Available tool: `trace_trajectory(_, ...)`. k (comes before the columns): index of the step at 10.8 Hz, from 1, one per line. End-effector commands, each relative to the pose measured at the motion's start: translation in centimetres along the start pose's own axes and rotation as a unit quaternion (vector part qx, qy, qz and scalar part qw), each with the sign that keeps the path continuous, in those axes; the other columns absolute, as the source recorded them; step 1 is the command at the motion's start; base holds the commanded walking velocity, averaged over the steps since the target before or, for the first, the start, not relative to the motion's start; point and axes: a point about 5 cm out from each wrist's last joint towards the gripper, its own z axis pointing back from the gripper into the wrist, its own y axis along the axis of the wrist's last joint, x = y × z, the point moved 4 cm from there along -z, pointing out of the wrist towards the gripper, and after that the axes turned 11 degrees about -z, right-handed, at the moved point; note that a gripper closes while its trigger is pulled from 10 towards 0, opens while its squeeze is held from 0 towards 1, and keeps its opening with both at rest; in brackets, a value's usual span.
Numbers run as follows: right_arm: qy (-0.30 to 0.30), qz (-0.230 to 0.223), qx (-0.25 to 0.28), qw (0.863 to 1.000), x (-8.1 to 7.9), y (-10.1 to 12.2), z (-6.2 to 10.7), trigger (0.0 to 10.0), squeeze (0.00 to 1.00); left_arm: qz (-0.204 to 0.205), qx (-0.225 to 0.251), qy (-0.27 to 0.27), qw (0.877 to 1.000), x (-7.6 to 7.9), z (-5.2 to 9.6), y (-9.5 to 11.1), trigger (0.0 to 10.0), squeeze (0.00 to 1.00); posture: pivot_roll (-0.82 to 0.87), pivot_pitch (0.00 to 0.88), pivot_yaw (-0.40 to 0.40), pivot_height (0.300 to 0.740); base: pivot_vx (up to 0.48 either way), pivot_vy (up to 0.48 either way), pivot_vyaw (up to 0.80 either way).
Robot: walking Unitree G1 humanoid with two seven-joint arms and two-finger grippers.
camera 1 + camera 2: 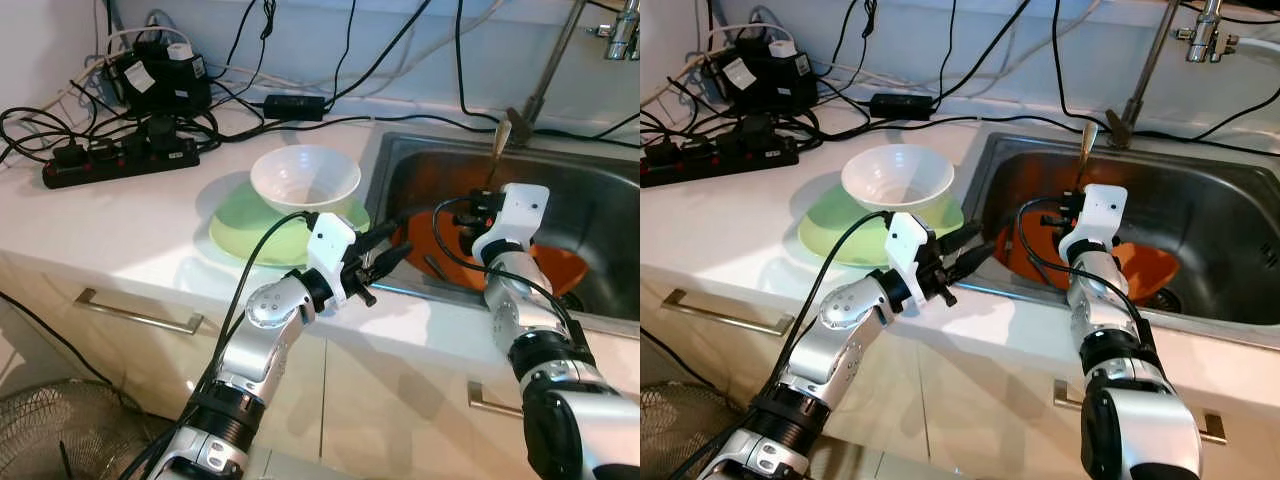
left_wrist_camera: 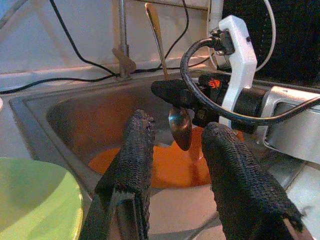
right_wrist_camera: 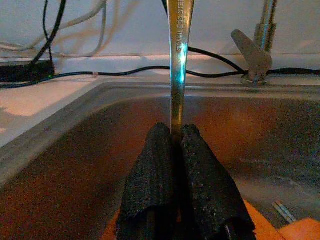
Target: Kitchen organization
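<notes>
Left hand [image 1: 385, 252] fingers spread, arm bent, reaching across the desk's front edge. Right hand [image 3: 175, 145] pinched closed, forearm raised, wrist upright.

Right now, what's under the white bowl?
The white bowl sits on a green plate on the counter. The plate's rim shows at the front and sides, but its middle is hidden under the bowl, so anything there can't be seen.

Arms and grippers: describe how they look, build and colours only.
Both arms are silver metal with black joint bands. Each wrist carries a white camera bracket with a looping black cable. The left gripper and right gripper each have two long black fingers with a rough, textured surface.
</notes>
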Motion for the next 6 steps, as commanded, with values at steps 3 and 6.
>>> trace_trajectory(3,-0.014,0.005,-0.024,1.000,0.33,-1.07,0.17,10.0,0.00,-0.005,-0.011,-0.012,1.000,0.48,0.11,-0.22,10.0,0.00,0.22,0.000,0.003,0.725,0.000,0.000,0.00)
trace_trajectory(6,-0.013,0.007,-0.031,0.999,0.39,-1.13,0.07,10.0,0.70,-0.004,-0.015,-0.015,1.000,0.49,0.13,-0.31,10.0,0.00,0.21,0.000,0.003,0.725,0.000,0.000,0.00)
